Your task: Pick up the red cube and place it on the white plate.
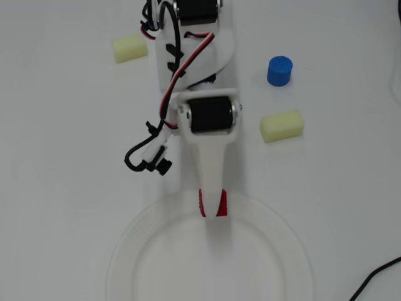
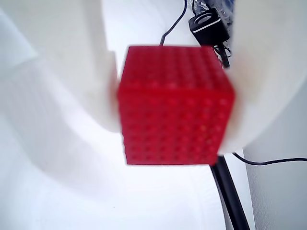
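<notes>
My gripper (image 1: pixel 212 210) is shut on the red cube (image 2: pixel 175 105), which fills the middle of the wrist view between the two white fingers (image 2: pixel 72 72). In the overhead view only slivers of the red cube (image 1: pixel 202 204) show beside the fingertips, over the far rim of the white plate (image 1: pixel 144 244). The plate lies at the bottom centre, faint against the white surface. I cannot tell whether the cube touches the plate or hangs above it.
A blue cylinder (image 1: pixel 279 71) and a pale yellow block (image 1: pixel 282 125) lie right of the arm, another yellow block (image 1: pixel 130 47) lies upper left. A black cable (image 1: pixel 376 276) enters at lower right and also shows in the wrist view (image 2: pixel 230 191).
</notes>
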Robot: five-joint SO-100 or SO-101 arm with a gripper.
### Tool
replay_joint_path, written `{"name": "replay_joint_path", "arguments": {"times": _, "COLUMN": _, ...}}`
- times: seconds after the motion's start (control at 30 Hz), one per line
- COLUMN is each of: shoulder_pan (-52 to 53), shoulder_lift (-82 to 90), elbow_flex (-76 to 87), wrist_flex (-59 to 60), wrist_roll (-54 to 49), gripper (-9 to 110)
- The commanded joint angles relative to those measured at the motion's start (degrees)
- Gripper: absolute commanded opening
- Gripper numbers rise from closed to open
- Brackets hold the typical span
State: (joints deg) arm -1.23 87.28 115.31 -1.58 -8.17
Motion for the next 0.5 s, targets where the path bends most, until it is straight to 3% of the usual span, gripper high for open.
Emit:
{"name": "replay_joint_path", "arguments": {"times": 0.0, "shoulder_pan": -0.4, "shoulder_lift": -1.2, "elbow_flex": -4.2, "wrist_flex": 1.1, "wrist_roll": -0.4, "gripper": 7}}
{"name": "replay_joint_path", "arguments": {"times": 0.47, "shoulder_pan": 0.7, "shoulder_lift": 4.7, "elbow_flex": -6.9, "wrist_flex": 16.5, "wrist_roll": 1.5, "gripper": 27}}
